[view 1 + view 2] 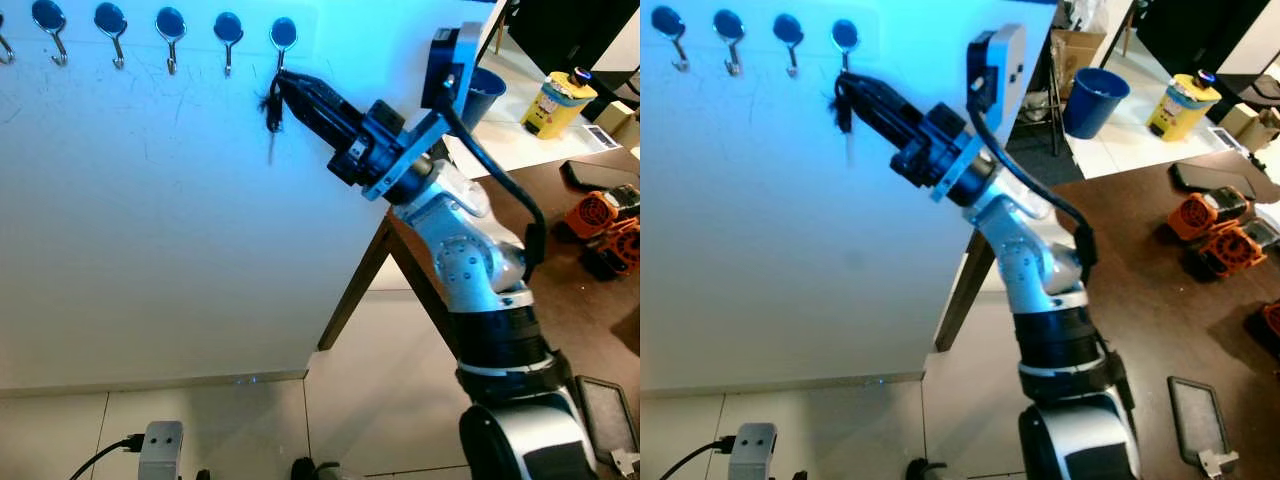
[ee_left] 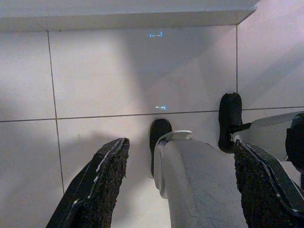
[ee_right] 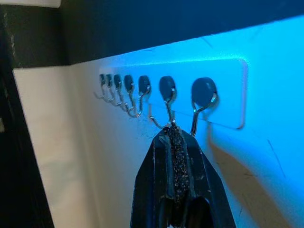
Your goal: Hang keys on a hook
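At the right end of the white wall-mounted rail of blue-capped wire hooks (image 1: 283,45), the small dark bunch of keys (image 1: 271,108) is pinched between the shut fingers of the right gripper (image 1: 283,88). Light, loose and dangling is judged; its ring is best gripped. The left gripper (image 2: 178,185) hangs idle, spread wide.

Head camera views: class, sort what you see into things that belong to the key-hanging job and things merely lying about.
Job: right gripper; keys; end hook; hook rack.

Lying about: blue bin; yellow container; orange tools; brown table; left gripper, idle.
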You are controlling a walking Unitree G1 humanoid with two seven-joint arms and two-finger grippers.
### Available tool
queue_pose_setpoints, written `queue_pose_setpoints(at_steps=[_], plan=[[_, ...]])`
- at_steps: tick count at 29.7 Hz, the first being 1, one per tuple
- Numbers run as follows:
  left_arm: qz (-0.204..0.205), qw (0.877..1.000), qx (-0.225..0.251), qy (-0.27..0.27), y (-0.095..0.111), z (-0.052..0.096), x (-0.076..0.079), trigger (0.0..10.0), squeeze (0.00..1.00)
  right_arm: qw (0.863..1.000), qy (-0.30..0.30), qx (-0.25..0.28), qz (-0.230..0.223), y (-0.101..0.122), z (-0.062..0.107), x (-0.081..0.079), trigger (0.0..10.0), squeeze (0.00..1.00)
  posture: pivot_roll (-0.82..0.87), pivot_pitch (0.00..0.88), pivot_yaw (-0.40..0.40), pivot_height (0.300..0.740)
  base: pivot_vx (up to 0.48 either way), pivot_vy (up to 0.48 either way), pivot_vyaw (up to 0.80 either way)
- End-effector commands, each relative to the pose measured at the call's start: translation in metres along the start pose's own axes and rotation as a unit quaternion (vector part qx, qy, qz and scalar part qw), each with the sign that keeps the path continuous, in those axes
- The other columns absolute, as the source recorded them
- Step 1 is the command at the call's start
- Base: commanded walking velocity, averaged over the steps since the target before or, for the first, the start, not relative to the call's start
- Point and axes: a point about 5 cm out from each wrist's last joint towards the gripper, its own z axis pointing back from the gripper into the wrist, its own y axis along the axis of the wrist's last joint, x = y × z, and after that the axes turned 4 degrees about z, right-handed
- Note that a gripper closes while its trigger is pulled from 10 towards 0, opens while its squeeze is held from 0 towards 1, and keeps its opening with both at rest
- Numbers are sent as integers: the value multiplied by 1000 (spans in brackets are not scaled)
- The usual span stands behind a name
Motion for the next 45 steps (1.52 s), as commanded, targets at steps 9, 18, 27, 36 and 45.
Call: queue_pose_setpoints(at_steps=[9, 18, 27, 36, 45], plan=[[15, 998, -52, -14, -31, 7, 11, 10000, 0, 998, -30, -51, -3, -8, 25, 9, 10000, 0, -50, 121, -115, 740, 0, 0, 0], [16, 998, -51, -16, -32, 7, 12, 10000, 0, 999, -13, -15, -37, -6, 41, 6, 10000, 0, -52, 127, -118, 740, 0, 0, 0], [14, 999, -48, -18, -29, 6, 14, 10000, 0, 997, 8, 53, -54, 17, 31, 7, 10000, 0, -60, 129, -123, 740, 0, 0, 0], [19, 998, -47, -20, -30, 6, 17, 10000, 0, 996, 17, 71, -55, 26, 13, 12, 10000, 0, -50, 135, -140, 740, 0, 0, 0], [21, 998, -53, -21, -35, 8, 18, 10000, 0, 993, 55, 82, -59, 34, 2, 8, 10000, 0, -47, 136, -146, 740, 0, 0, 0]])
